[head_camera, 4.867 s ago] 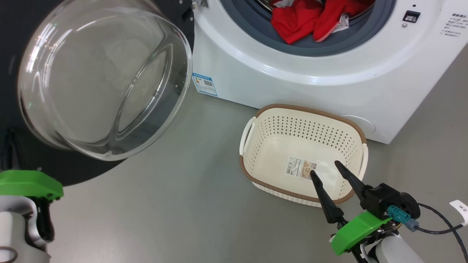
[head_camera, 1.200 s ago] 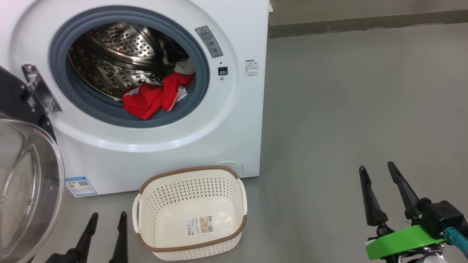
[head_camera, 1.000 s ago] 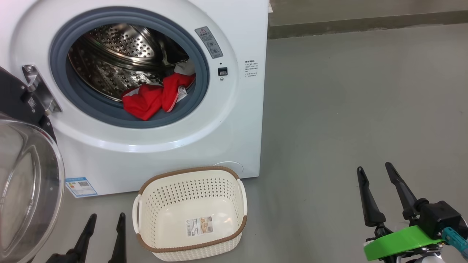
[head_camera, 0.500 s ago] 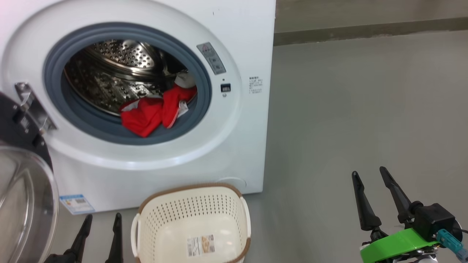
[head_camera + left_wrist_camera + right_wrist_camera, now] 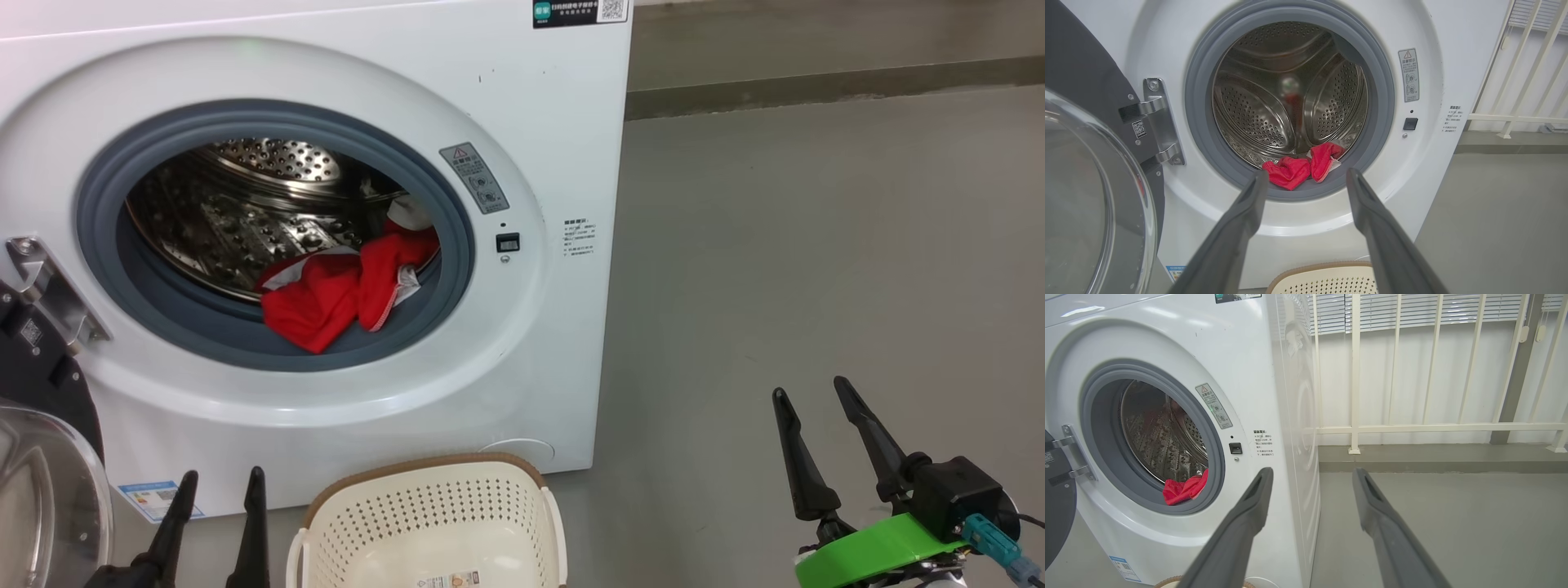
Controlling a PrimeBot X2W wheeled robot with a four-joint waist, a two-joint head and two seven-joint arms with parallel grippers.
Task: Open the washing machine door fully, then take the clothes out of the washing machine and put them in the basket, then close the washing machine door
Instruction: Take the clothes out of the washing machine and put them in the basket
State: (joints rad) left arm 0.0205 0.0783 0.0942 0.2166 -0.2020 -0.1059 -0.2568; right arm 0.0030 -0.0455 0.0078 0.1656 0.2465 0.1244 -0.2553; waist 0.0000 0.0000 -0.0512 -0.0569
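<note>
The clothes (image 5: 335, 298) lie ahead of and above my left gripper (image 5: 223, 475). They are heaped crosswise at the front lip of the drum (image 5: 245, 220), right of centre, and spill onto the gasket (image 5: 163, 335). Through the left wrist camera I see them framed between its spread, empty fingers. My right gripper (image 5: 808, 388), also spread and empty, stands well off right, so I'd reach with the left. The cloth is red and crumpled, with white trim.

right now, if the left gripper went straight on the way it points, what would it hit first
Most likely the clothes lying at the mouth of the washing machine: the open left gripper frames them between its fingertips. Depth is unclear, so the lower lip of the gasket could come first.
</note>
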